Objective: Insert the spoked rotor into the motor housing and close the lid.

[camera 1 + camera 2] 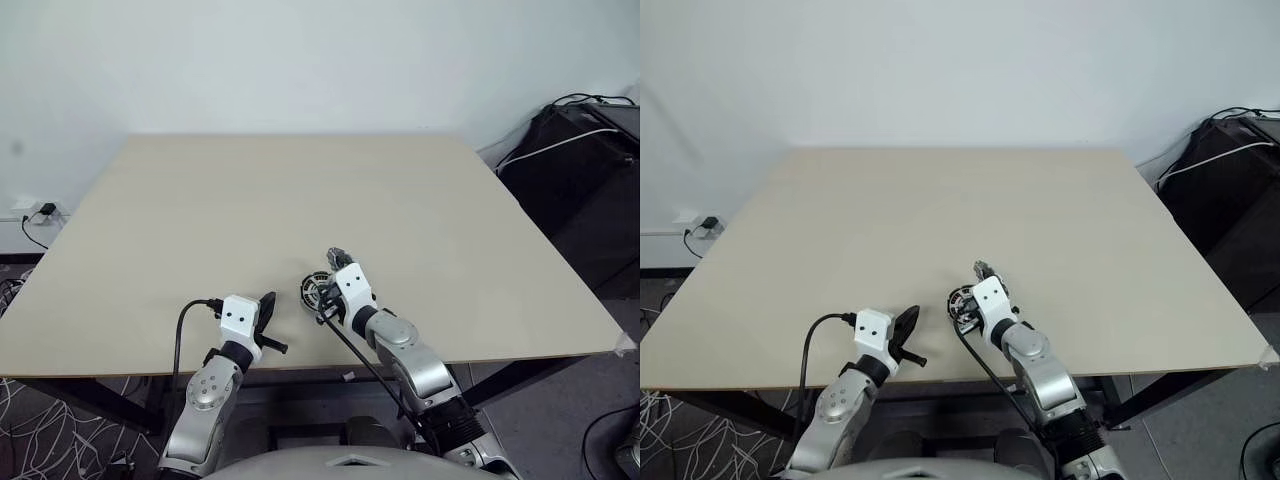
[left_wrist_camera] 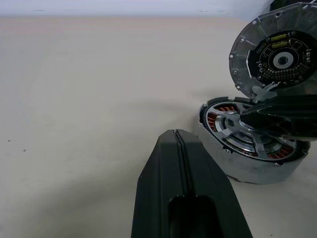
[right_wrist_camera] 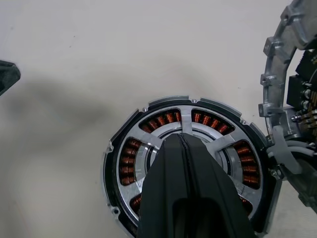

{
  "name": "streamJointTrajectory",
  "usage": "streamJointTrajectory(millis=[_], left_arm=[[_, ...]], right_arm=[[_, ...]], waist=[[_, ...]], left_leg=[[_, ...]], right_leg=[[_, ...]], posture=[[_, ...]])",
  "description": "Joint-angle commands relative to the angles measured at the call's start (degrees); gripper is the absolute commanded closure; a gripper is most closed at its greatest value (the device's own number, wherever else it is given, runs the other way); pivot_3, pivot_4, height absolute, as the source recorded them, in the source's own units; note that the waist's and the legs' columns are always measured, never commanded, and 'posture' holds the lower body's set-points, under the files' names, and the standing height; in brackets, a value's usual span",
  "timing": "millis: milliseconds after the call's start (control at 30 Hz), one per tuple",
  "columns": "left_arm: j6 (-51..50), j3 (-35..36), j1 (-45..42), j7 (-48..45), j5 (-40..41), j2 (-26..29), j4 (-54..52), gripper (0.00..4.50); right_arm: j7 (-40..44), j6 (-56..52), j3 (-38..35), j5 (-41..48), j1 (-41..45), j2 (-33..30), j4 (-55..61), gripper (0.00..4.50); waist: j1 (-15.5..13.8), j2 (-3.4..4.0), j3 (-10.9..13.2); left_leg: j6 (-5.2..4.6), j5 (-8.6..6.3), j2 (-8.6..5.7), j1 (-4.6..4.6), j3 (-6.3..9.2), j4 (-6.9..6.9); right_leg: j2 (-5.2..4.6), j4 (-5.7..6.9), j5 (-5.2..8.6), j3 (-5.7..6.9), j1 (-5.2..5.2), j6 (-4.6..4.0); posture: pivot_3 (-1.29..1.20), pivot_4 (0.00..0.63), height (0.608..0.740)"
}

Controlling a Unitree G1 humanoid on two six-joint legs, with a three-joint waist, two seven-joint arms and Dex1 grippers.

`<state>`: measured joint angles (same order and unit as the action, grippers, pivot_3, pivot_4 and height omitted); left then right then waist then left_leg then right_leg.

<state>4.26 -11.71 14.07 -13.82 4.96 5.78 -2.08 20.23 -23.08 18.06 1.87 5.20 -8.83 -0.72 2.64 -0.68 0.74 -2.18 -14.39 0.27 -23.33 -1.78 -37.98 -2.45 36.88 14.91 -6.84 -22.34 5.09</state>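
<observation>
I see the motor housing sitting on the table near its front edge, with the spoked rotor already seated inside over the copper windings. The lid stands tilted up, open at the housing's far side. My right gripper is pinched closed, tips over the rotor's hub. My left gripper is closed too, empty, just beside the housing.

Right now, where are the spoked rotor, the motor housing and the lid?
spoked rotor [image 3: 214, 145], right wrist view, on a silver spoke.
motor housing [image 2: 247, 171], left wrist view, on its outer side wall.
lid [image 2: 242, 54], left wrist view, on its raised grey rim.
</observation>
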Motion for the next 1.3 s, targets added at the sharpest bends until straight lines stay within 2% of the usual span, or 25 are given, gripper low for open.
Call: streamJointTrajectory(millis=[33, 167, 233, 500, 767, 967, 1300], left_arm=[[0.42, 0.24, -0.91, -0.3, 0.01, -0.58, -0.32, 4.49], [0.27, 0.1, -1.31, -0.58, -0.03, -0.77, 0.16, 4.49], [0.24, 0.09, -1.49, -0.66, -0.08, -0.86, 0.42, 4.5], [0.4, 0.07, -1.88, -0.75, -0.06, -1.43, 1.36, 4.5], [0.64, -0.25, -1.53, -0.69, -0.13, -2.17, 1.86, 4.5], [0.79, -0.24, -1.4, -0.63, -0.11, -2.48, 1.84, 4.5], [0.79, -0.26, -0.66, -0.62, 0.02, -2.95, 1.36, 4.5]], right_arm=[[3.66, -0.08, 1.33, -0.43, 0.76, -2.53, 7.65, 4.5], [10.95, -1.36, 5.37, -2.55, 2.65, -10.41, 14.92, 4.5], [13.51, -2.06, 6.73, -4.0, 4.08, -13.78, 16.58, 4.13], [22.49, -0.84, 15.24, -14.05, 11.59, -23.76, 16.27, 1.77], [31.92, 3.96, 21.68, -20.55, 19.86, -25.93, 10.74, 1.77], [40.18, 7.73, 24.83, -21.7, 24.83, -25.23, 4.81, 1.77], [42.91, 11.08, 24.72, -22.97, 27.21, -21.8, -4.2, 1.77]], waist=[[-0.01, 0.0, 0.0], [-0.1, 0.01, -0.02], [-0.1, 0.01, -0.03], [-0.52, -0.01, -0.03], [-0.6, -0.02, -0.03], [-0.59, -0.02, -0.03], [-0.57, -0.01, -0.04]], left_leg=[[0.0, 0.0, 0.0, -0.04, 0.0, 0.0], [0.0, 0.01, 0.01, -0.09, 0.01, -0.01], [0.0, 0.01, 0.02, -0.07, 0.02, -0.03], [-0.02, 0.01, -0.01, -0.08, 0.01, -0.14], [-0.02, 0.02, -0.03, -0.08, 0.01, -0.14], [-0.03, 0.03, -0.03, -0.07, 0.02, -0.16], [-0.02, 0.03, -0.02, -0.04, 0.03, -0.16]], right_leg=[[0.0, 0.0, 0.0, 0.0, -0.04, 0.0], [0.04, 0.0, 0.0, 0.0, -0.11, 0.01], [0.06, 0.0, -0.01, 0.01, -0.08, 0.02], [0.06, -0.01, -0.04, 0.01, -0.05, 0.08], [0.07, -0.02, -0.06, 0.01, -0.05, 0.1], [0.07, -0.01, -0.07, 0.02, -0.03, 0.12], [0.06, 0.01, -0.09, 0.02, -0.02, 0.13]], posture=[[0.0, 0.0, 0.74], [0.0, 0.0, 0.74], [0.0, 0.0, 0.74], [0.0, 0.0, 0.74], [0.0, 0.0, 0.74], [0.0, 0.0, 0.74], [0.0, 0.0, 0.74]])
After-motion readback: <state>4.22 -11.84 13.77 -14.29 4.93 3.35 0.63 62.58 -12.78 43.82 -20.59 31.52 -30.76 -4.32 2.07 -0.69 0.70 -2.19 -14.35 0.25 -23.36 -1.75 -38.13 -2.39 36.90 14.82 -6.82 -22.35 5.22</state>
